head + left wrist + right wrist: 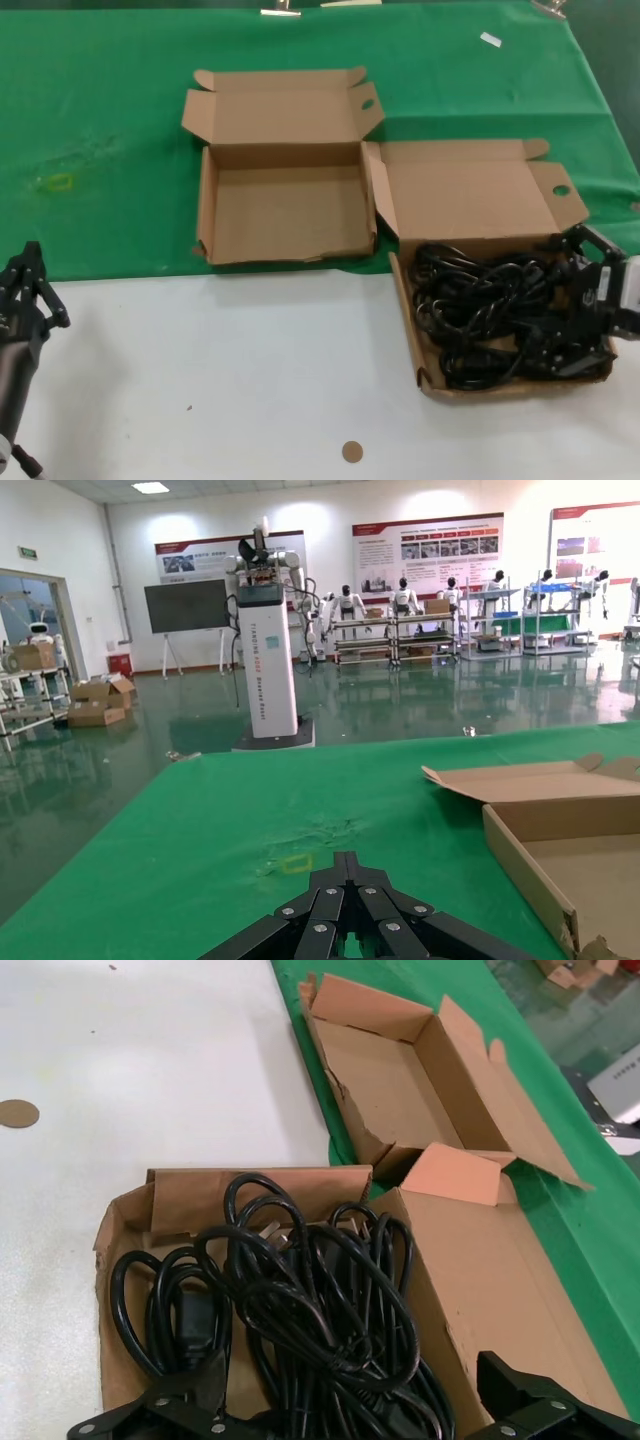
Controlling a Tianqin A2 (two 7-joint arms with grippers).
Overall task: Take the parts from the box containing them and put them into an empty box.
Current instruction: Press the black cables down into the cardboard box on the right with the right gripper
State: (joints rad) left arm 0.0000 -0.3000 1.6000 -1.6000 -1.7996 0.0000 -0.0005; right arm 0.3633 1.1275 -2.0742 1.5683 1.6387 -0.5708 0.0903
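Observation:
Several black power cords (490, 310) lie tangled in the brown box (425, 378) at the right, its lid folded back. My right gripper (566, 332) is open and down in this box at its right end. In the right wrist view its fingers (190, 1400) stand wide apart on either side of the cord pile (300, 1300), not closed on any cord. The empty brown box (207, 200) sits to the left on the green cloth; it also shows in the right wrist view (400, 1080). My left gripper (28, 285) is shut and empty, parked at the table's near left.
The green cloth (110, 120) covers the far half of the table and the white surface (220, 370) the near half. A small brown disc (351, 451) lies on the white part near the front. A yellow mark (58, 182) is on the cloth at far left.

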